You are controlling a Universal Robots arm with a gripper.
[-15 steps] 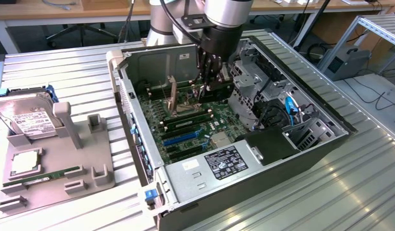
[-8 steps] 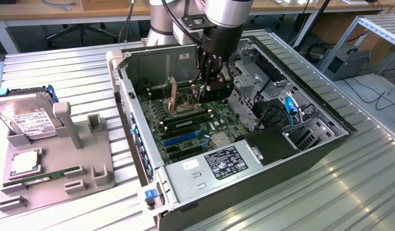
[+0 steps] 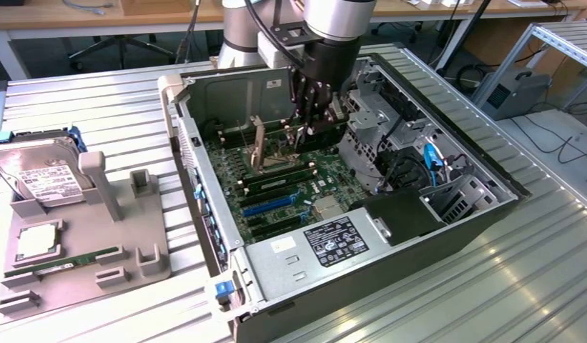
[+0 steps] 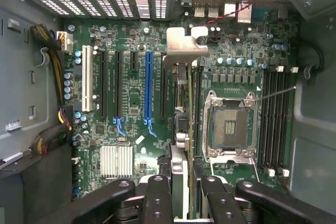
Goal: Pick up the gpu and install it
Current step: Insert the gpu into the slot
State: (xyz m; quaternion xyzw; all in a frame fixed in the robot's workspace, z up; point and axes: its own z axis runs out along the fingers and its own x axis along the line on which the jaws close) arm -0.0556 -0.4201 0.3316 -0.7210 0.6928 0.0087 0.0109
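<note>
While the arm is reaching down into the open computer case, its jaws are closing on the gpu, pinching the card's top edge so that it is standing on edge above the motherboard. From where I am standing the card is hanging upright inside the case, toward the rear wall. In the wrist view the black fingers are sitting close together on either side of the thin card, which is running edge-on away from the camera, with its silvery metal end bracket showing at the far end near the case's back grille. The card is lying in line with the gap between the blue expansion slot and the empty processor socket; I cannot tell whether its lower edge is touching a slot yet.

Off toward the exterior view's left, a grey parts holder is sitting on the ribbed metal tabletop, well apart from the case. A silver hard drive with a white label is leaning in its far end, a square chip is lying below that, and a narrow green memory stick is resting along its near side.
</note>
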